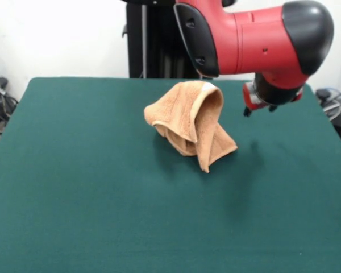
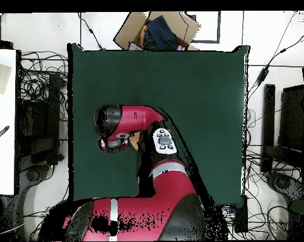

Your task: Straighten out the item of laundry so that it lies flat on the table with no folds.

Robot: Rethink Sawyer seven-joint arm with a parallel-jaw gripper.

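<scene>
Front and overhead views of a single red and black arm (image 1: 256,37) above a dark green worktop (image 1: 91,187). The orange-tan terry towel (image 1: 188,122) is not flat: in the front view it stands bunched in a tall, draped heap on the far central part of the worktop, its upper portion standing up on its own, with a small patch of white (image 1: 208,86) showing at its peak. Folded layers hang down from that peak, and one pointed corner (image 1: 207,166) rests on the cloth surface on the nearer side. The fingertips of the gripper can be made out in the front view, to the right of the towel and clear of it; the gripper is open above the worktop and holds nothing. The arm's rounded black-capped end (image 1: 307,28) lies to the right of the towel in the front view. In the overhead view the arm (image 2: 132,120) covers nearly all of the towel, only a small tan sliver (image 2: 135,140) showing beside it. A cardboard box (image 2: 156,30) sits beyond the worktop's far edge, and cables (image 2: 38,94) lie on the floor at its sides.
</scene>
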